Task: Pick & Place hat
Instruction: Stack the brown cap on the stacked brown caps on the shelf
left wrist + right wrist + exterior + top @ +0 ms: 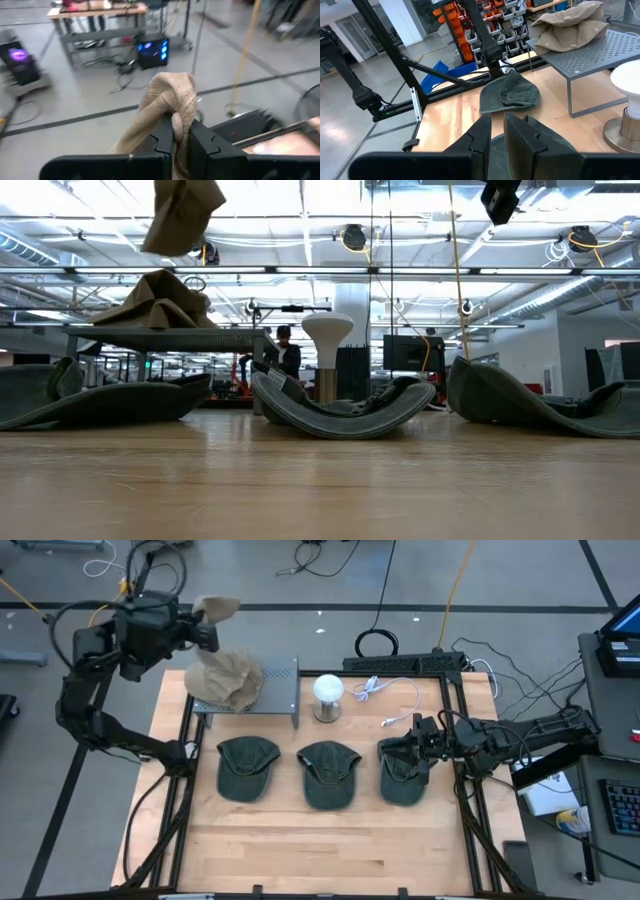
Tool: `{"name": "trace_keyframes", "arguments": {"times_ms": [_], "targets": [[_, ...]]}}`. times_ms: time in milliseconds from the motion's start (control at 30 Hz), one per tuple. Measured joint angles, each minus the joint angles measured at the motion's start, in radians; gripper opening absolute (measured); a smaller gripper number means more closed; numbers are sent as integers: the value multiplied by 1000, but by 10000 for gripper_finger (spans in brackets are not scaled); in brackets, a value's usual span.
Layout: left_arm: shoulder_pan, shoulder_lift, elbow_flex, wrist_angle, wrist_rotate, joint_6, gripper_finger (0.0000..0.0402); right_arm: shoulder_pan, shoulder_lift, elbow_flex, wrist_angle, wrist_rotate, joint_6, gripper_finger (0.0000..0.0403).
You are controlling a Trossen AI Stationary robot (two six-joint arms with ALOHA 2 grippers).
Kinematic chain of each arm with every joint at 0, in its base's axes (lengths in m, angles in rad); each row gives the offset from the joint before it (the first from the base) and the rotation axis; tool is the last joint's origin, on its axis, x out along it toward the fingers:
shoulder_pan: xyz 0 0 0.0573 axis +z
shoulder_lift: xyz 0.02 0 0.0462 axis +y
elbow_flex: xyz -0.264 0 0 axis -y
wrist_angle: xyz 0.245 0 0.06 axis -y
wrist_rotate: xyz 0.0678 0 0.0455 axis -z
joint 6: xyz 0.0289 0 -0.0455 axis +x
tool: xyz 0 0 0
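Nearest to the high camera is the left tool (205, 633), lifted above the back left corner of the worktop (320, 840); its fingers are pressed onto a beige hat (167, 102), and a fold of the fabric sticks out between them in the left wrist view. I judge that it holds the hat so high in order to carry it clear of the grey perforated rack (285, 690). On this rack a second beige hat (228, 680) lies crumpled, probably as a stock waiting for its turn.

Three dark green caps lie in one row in front of the rack: the left cap (247, 768), the middle cap (329, 774) and the right cap (402, 778). This even row looks like a deliberate arrangement. The right tool (418, 745) hovers over the right cap with its fingers nearly together; from the right wrist view I cannot tell if they pinch the cap.

One white lamp (328, 698) stands just beside the rack, and one white cable (385, 692) lies to the right of it. Altogether: two beige hats, three green caps.
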Motion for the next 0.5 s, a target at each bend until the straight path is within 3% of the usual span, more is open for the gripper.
{"name": "trace_keyframes", "arguments": {"times_ms": [367, 500], "targets": [[140, 61, 0, -285, 19, 10, 21, 0, 0, 0, 0, 0, 8, 43], [167, 74, -2, -299, 20, 16, 21, 0, 0, 0, 0, 1, 8, 43]]}}
